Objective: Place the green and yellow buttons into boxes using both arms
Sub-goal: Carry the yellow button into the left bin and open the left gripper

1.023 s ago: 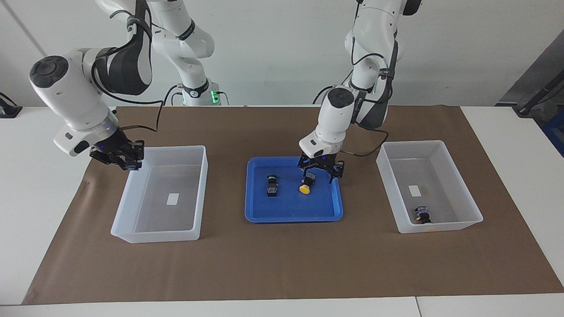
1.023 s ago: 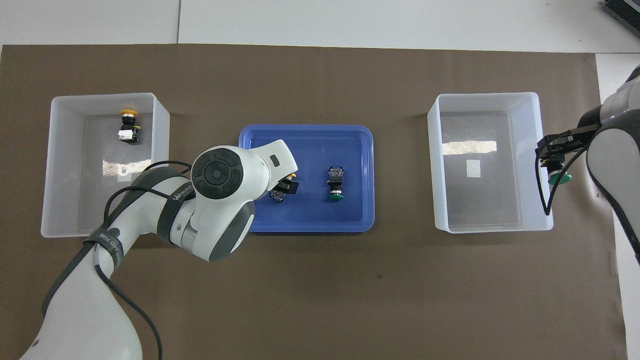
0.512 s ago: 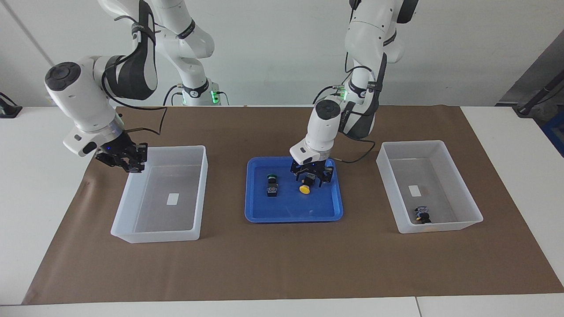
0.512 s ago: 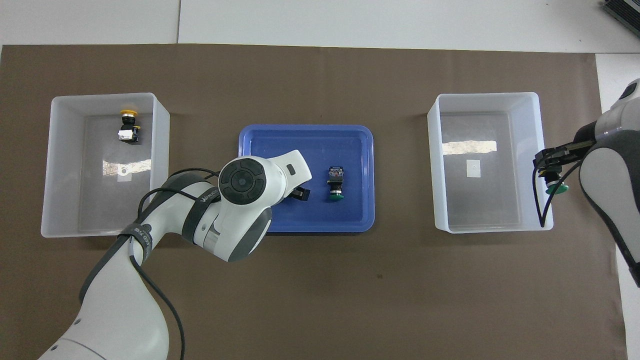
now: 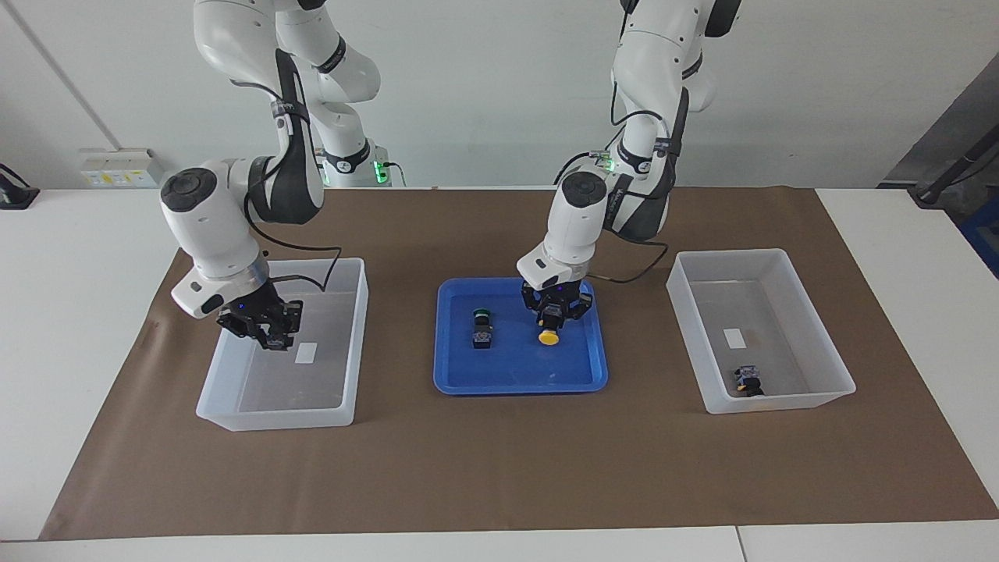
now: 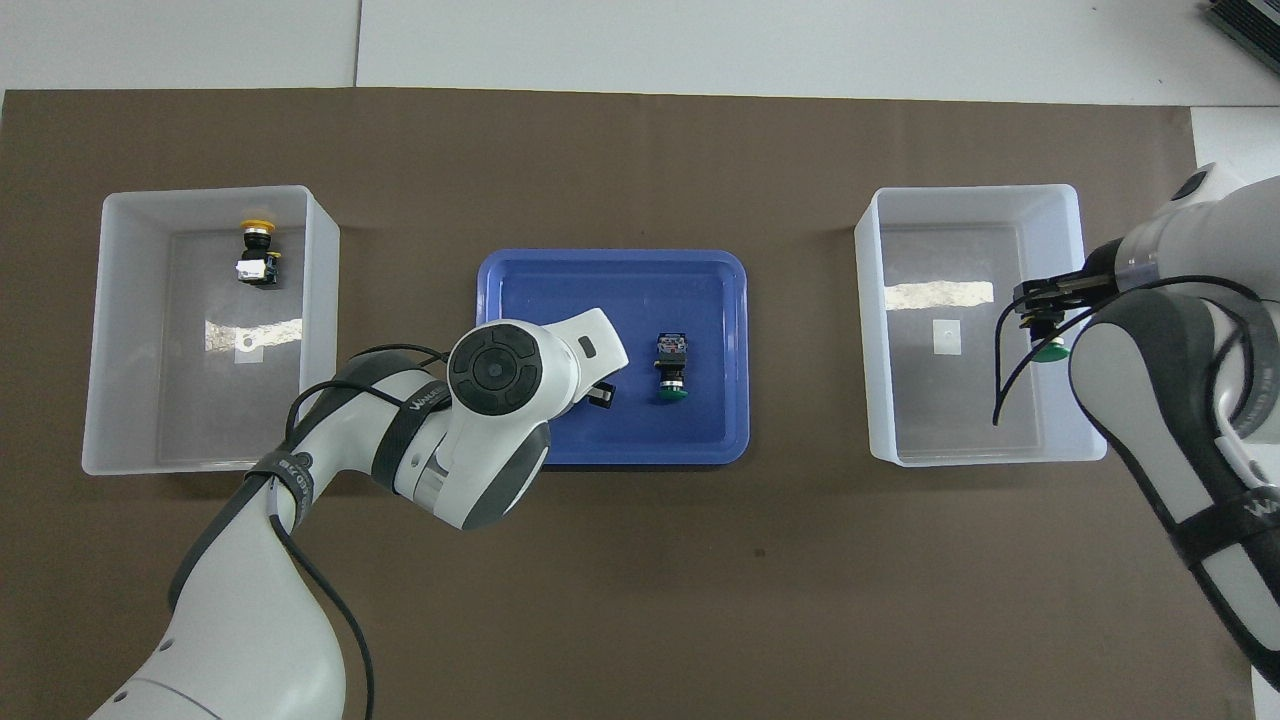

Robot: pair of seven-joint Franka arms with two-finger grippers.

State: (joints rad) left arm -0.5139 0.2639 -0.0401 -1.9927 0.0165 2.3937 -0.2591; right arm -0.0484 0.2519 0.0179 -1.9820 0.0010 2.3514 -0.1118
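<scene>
Brown paper mat (image 5: 499, 460) covers the table; on it, a shallow blue tray (image 5: 460, 382) at the middle and two translucent white boxes, one at each end.

Left gripper (image 5: 556, 314) is down in the blue tray, fingers clamped together on the black body of a yellow-capped button (image 5: 549, 336); the cap points away from the robots and sits at the tray floor. In the overhead view the left arm's wrist covers this button almost wholly.

Green-capped button in the tray (image 6: 671, 368) lies on its side, beside the left gripper toward the right arm's end, untouched.

Right gripper (image 5: 261, 328) hangs over the inside of the box at the right arm's end (image 5: 355, 343), near the wall toward the table's end. Fingers clamped on a green-capped button (image 6: 1048, 350), cap pointing toward the robots; only the cap shows clearly, in the overhead view. That box's floor shows only a small white label (image 6: 945, 337).

Box at the left arm's end (image 6: 120, 330) holds one yellow-capped button (image 6: 256, 252), lying on its side in the part farther from the robots.
</scene>
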